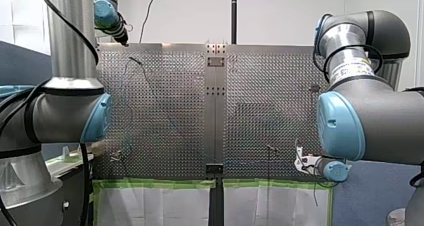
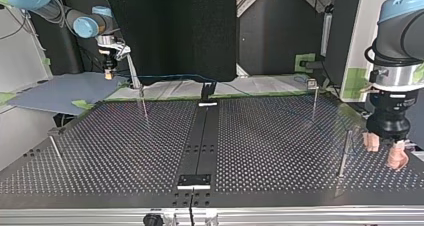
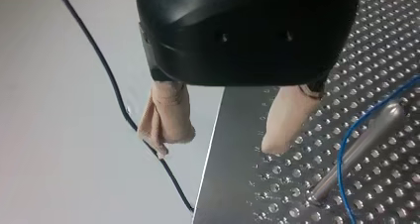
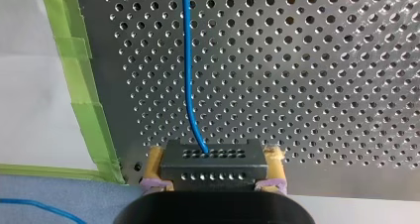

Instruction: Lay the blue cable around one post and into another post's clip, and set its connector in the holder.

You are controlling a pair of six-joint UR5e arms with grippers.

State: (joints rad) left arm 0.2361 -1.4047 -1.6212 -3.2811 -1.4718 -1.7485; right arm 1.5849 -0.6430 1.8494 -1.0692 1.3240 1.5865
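My right gripper (image 4: 213, 157) is shut on the black connector (image 4: 213, 164) at the table's taped edge. The blue cable (image 4: 188, 60) runs out of the connector over the perforated plate. In the top view my right gripper (image 2: 107, 75) hangs at the far left corner, and the cable (image 2: 200, 77) stretches along the far edge towards the right. My left gripper (image 3: 225, 137) is open and holds nothing, its beige pads (image 3: 168, 117) low at the plate's edge. Beside it the cable (image 3: 346, 149) loops round a metal post (image 3: 361, 144). In the top view my left gripper (image 2: 385, 153) is beside a post (image 2: 345, 151) at the right.
More thin posts (image 2: 142, 98) (image 2: 314, 98) (image 2: 55, 146) stand on the perforated table (image 2: 125, 151). A dark centre strip carries a holder block (image 2: 195, 181) at the near edge. Green tape (image 4: 84, 85) lines the table's edge. A black wire (image 3: 114, 90) hangs past my left gripper.
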